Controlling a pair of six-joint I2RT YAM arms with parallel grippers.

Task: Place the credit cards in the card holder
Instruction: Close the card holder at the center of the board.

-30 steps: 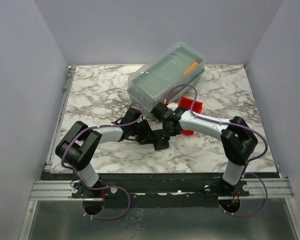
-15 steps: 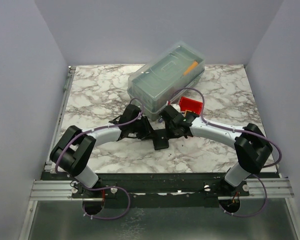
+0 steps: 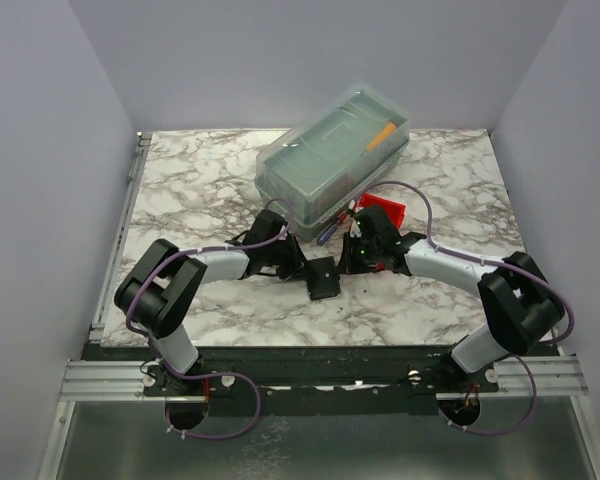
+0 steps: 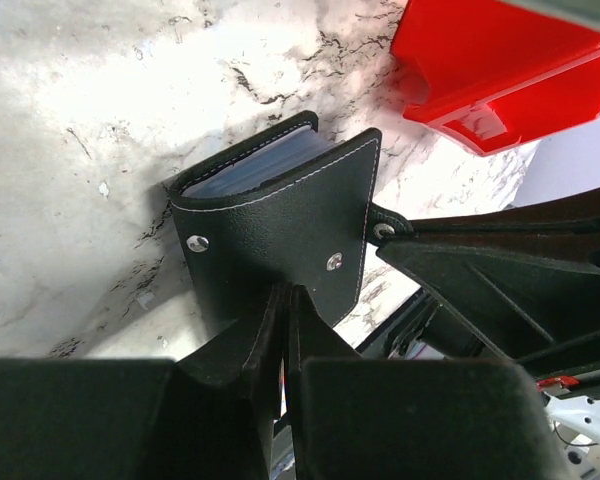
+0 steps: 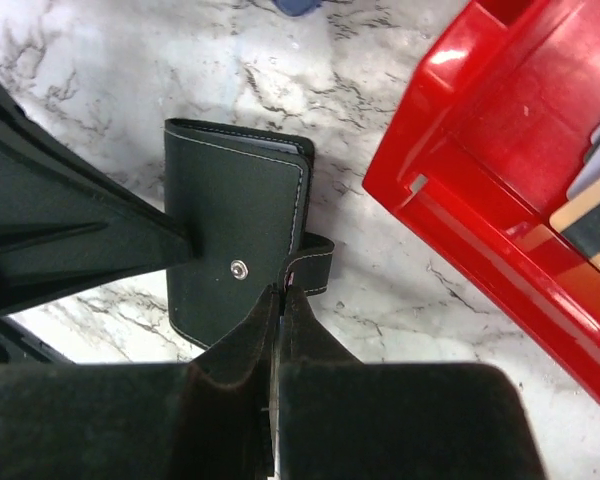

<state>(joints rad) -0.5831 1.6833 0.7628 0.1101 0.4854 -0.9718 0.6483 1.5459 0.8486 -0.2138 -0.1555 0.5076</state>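
Right wrist, card holder (image 5: 235, 240) beside red bin (image 5: 460, 225)

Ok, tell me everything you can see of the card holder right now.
The card holder is a small black leather-look folding wallet with pale stitching, metal snap studs and a short strap tab. It is folded shut, pale sleeve edges showing at one end. It sits over the marble table near the red bin, between the arms: the left end effector pinches one edge, the right end effector the strap side.

No text, brand, number or sign is legible in any view; the card holder (image 4: 280, 240) and red bin (image 5: 500, 150) read blank.
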